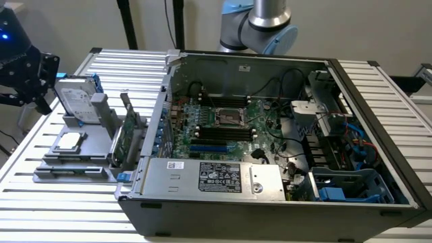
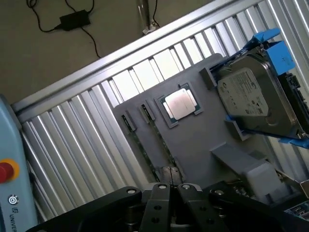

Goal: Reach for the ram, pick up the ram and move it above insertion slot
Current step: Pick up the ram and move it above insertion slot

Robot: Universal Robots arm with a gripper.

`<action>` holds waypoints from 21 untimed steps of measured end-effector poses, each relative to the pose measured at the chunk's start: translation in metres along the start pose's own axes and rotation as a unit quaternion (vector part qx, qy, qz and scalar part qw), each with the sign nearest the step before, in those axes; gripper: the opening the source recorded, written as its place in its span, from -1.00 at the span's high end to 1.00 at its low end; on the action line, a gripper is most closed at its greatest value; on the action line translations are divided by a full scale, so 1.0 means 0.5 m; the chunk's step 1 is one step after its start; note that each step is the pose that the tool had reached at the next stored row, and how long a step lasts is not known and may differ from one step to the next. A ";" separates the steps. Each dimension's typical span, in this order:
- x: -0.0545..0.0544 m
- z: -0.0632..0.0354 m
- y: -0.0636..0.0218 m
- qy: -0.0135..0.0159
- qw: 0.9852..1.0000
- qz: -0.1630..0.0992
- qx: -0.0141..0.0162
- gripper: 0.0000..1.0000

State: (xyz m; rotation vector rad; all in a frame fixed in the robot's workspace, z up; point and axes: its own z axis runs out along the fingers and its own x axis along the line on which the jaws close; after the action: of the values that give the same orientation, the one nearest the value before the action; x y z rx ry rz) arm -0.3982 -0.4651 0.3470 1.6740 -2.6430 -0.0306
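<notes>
Ram (image 2: 161, 140) is seen parked on edge in a slot of the grey holder (image 2: 203, 145), beside a processor chip (image 2: 179, 103). Gripper (image 2: 170, 189) is closed on nothing, well above the holder. Everything's laid on a ribbed metal table (image 2: 72, 145); carpet (image 2: 43, 63) and a power brick (image 2: 75, 19) are seen beyond.

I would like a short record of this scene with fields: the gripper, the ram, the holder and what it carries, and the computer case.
gripper: shut, holding nothing, near the gray holder
ram: thin stick standing on edge in the gray holder, not grasped
gray holder: on the slatted table, on the exterior view's left of the case
also on holder: processor lying flat; hard drive upright
computer case: open, motherboard in view
</notes>
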 end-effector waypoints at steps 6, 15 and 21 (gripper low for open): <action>0.000 0.000 0.000 0.001 0.999 -0.055 0.000 0.79; 0.000 0.000 0.000 0.003 0.991 -0.136 0.000 0.79; 0.000 0.000 0.000 0.004 0.982 -0.190 0.000 0.79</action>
State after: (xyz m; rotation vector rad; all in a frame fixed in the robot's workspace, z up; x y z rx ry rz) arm -0.3982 -0.4651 0.3470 2.1424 -2.2751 -0.0262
